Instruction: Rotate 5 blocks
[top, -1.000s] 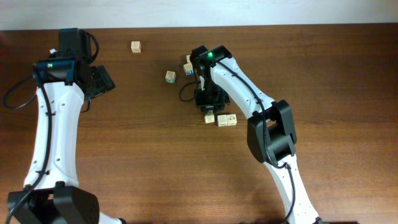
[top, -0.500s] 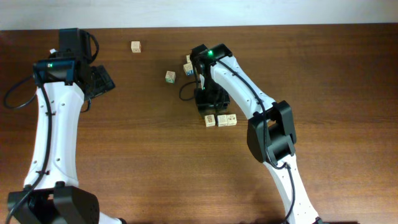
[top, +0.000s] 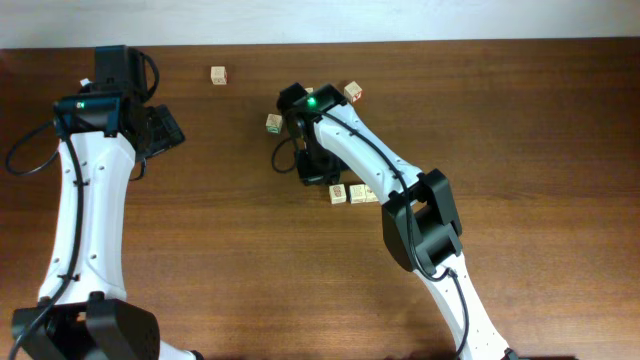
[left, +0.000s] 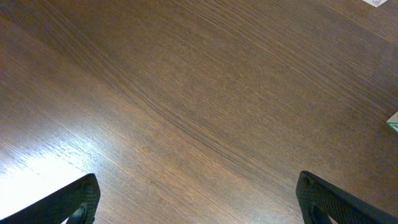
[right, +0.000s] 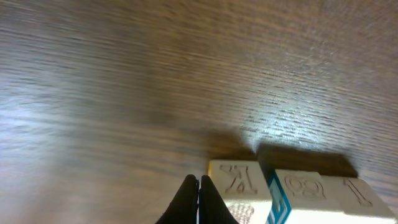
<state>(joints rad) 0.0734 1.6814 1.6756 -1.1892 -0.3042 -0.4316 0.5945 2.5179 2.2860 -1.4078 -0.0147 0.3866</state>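
Blocks (top: 338, 193) lie scattered near the bench's (top: 560, 250) far edge, two touching toward its middle. The right gripper (right: 199, 182), clenched on nothing, sits beside that pair; better to open and straddle one squarely before twisting. Left gripper (left: 199, 205) hangs released

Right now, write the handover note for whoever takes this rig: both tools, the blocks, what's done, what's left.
Left tool: open, empty, over bare table at the left.
Right tool: shut on nothing, close beside two touching blocks, the K block nearest.
Other cubes from above: green-printed block left of the right arm; red-marked cube behind it; pale cube far back left. The arm may hide more.
Done: cannot tell which blocks are rotated.
Left: check each face, then rotate what remains, up to five.
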